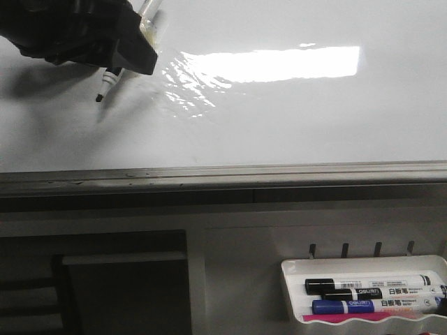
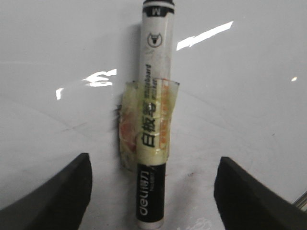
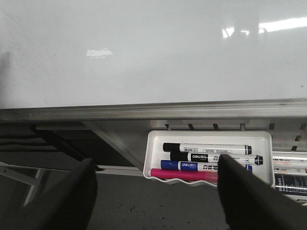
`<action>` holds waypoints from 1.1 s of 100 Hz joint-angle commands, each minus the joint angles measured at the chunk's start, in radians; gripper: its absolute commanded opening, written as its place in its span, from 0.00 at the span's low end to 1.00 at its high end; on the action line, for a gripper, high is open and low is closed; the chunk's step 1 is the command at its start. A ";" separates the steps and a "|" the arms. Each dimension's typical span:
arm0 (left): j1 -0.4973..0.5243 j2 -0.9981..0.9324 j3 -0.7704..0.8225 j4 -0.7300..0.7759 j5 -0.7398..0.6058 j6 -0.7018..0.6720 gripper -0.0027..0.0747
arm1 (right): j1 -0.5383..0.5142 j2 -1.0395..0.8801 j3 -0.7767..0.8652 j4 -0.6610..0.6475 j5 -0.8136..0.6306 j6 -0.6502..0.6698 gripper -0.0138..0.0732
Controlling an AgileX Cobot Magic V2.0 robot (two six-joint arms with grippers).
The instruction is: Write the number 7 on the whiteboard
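Observation:
The whiteboard point(image 1: 293, 125) is glossy white with bright glare and fills the far part of the front view. No number 7 or other stroke shows on it. My left gripper point(image 1: 105, 42) is at the board's upper left. In the left wrist view the left gripper point(image 2: 152, 165) has its jaws wide apart. A black-and-white marker point(image 2: 153, 96) wrapped in yellowish tape lies between them and touches neither finger. In the front view the marker's tip point(image 1: 99, 98) points down, at or just above the board. My right gripper point(image 3: 156, 160) is open and empty below the board.
A grey metal frame point(image 1: 223, 174) edges the board's near side. A small white marker tray point(image 1: 363, 265) hangs below at the right, holding black, blue and pink markers; it also shows in the right wrist view point(image 3: 153, 143). Dark openings lie under the frame at the left.

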 commanded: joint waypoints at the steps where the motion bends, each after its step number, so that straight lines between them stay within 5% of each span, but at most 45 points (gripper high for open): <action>1: -0.002 -0.009 -0.029 0.039 -0.071 -0.002 0.57 | -0.001 0.007 -0.036 0.020 -0.066 -0.013 0.70; 29: -0.002 -0.012 -0.029 0.088 -0.059 -0.002 0.01 | -0.001 0.007 -0.036 0.020 -0.069 -0.013 0.70; 57: -0.002 -0.105 -0.072 0.135 0.146 0.000 0.01 | 0.000 0.007 -0.037 0.072 -0.031 -0.032 0.70; 74: -0.041 -0.176 -0.102 0.165 0.383 0.096 0.01 | 0.000 0.022 -0.087 0.296 0.073 -0.250 0.70; 110: -0.374 -0.212 -0.104 0.211 0.478 0.171 0.01 | 0.000 0.224 -0.257 0.633 0.323 -0.499 0.70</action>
